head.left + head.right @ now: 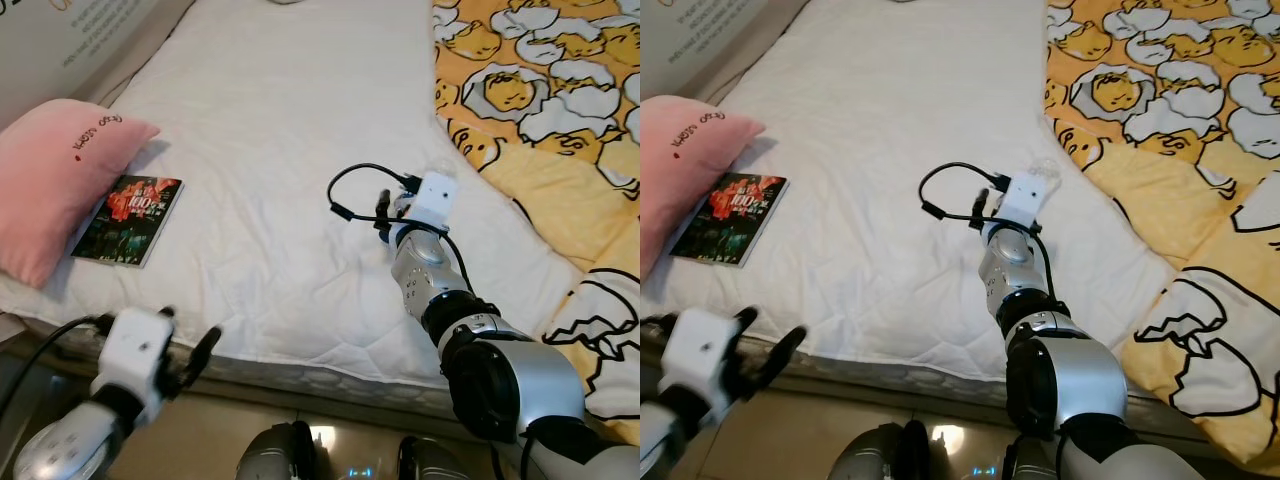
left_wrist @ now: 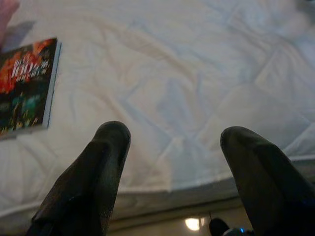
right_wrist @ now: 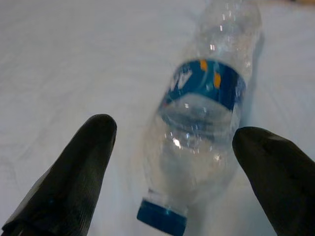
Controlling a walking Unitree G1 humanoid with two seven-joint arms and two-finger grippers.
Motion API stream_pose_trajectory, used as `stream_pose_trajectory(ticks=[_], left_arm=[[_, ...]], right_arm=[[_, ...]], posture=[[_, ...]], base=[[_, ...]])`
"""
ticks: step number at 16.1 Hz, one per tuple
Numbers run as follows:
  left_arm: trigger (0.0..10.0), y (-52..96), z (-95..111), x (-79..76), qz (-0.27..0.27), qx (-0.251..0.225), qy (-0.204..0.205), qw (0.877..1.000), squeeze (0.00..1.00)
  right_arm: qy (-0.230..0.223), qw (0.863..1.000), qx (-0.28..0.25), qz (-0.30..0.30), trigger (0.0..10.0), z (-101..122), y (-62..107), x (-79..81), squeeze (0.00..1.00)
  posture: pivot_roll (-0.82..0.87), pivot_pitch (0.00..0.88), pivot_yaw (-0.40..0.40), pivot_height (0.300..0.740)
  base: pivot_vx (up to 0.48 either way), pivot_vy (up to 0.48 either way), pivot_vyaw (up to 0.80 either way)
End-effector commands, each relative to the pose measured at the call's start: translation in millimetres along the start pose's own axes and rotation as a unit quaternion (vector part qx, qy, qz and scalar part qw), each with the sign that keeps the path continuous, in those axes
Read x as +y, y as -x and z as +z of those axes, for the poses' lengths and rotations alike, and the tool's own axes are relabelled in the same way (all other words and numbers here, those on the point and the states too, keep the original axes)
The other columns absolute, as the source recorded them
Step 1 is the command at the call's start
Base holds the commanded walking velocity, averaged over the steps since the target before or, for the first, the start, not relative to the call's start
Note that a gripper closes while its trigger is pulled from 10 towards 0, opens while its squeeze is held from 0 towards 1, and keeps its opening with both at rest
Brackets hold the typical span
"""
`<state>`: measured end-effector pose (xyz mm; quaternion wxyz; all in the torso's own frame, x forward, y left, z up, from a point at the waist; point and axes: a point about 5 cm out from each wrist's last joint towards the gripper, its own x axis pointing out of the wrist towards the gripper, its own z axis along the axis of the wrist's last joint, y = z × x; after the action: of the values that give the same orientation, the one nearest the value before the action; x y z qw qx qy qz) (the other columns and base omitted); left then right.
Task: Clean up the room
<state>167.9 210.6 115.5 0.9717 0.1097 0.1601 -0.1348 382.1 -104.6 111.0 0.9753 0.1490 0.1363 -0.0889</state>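
A clear plastic bottle [image 3: 202, 123] with a blue label and blue cap lies on its side on the white mattress [image 1: 280, 120]. My right gripper [image 3: 174, 130] is open just short of it, one finger on either side of the cap end, not touching. From the head, its white wrist camera [image 1: 432, 197] covers most of the bottle [image 1: 1045, 165]. A book [image 1: 128, 218] with a dark, red-lettered cover lies flat near the mattress's left edge. My left gripper [image 1: 190, 335] hovers open at the bed's front edge, below and right of the book [image 2: 24, 83].
A pink pillow [image 1: 50, 180] rests at the left, touching the book's far side. A yellow cartoon-print blanket [image 1: 540, 90] covers the right of the bed and hangs over its corner. A pale printed pillow lies at the back left. Tan floor [image 1: 840, 420] lies below the bed edge.
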Motion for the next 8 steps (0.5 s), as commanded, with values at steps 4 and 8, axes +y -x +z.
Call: stream_pose_trajectory(ticks=[4, 8], left_arm=[[10.0, 12.9, 2, -1.0, -0.004, 0.008, -0.004, 1.0, 0.0], [10.0, 17.3, -1, -0.9, 0.001, 0.016, -0.002, 1.0, 0.0]], right_arm=[[-0.05, 0.996, 0.072, -0.032, 10.0, -22, 3.8, -1.3, 0.0], [-0.067, 0.993, 0.094, -0.024, 0.0, -23, 2.9, -2.5, 0.0]], posture=[[0.22, 0.23, 0.145, 0.74], [0.23, 0.249, 0.138, 0.74]], base=[[0.0, 0.0, 0.0], [0.0, 0.0, 0.0]])
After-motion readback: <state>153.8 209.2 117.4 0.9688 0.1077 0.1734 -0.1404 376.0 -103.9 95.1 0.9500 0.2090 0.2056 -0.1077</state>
